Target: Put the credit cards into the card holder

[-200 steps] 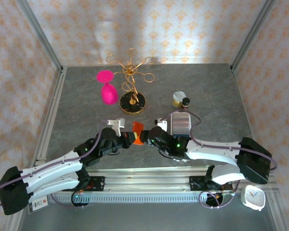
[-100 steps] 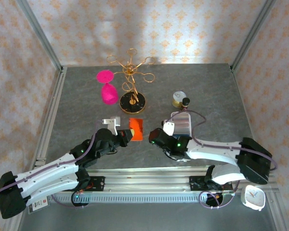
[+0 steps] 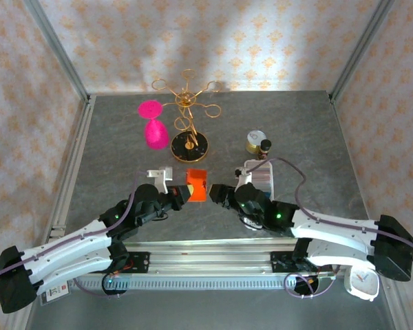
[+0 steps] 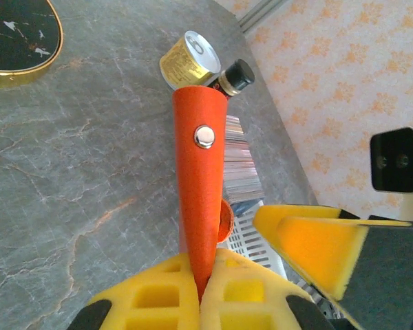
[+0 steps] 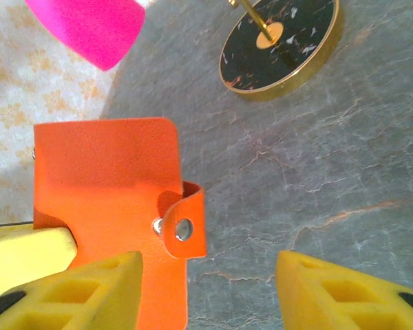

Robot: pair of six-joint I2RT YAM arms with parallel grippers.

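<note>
The orange-red card holder (image 3: 196,185) is held up on edge off the table, its snap strap undone, with my left gripper (image 3: 181,196) shut on its left edge. The left wrist view has it edge-on (image 4: 201,172), pinched between the yellow pads (image 4: 201,278). My right gripper (image 3: 217,194) is just right of it, open; in its wrist view the holder's face (image 5: 110,172) and snap strap (image 5: 184,227) lie by its left finger, the jaws (image 5: 206,289) well apart. The credit cards (image 3: 259,176) stand stacked in a white slotted tray (image 4: 237,161).
A gold jewellery stand on a black round base (image 3: 190,146) and a pink goblet (image 3: 154,128) stand behind the holder. A small can (image 3: 255,141) and dark bottle (image 3: 265,145) sit behind the tray. A white clock (image 3: 361,282) lies at the near right corner.
My right gripper has risen and turned at the holder's right side, and its jaws have narrowed somewhat. The left gripper keeps its hold on the holder.
</note>
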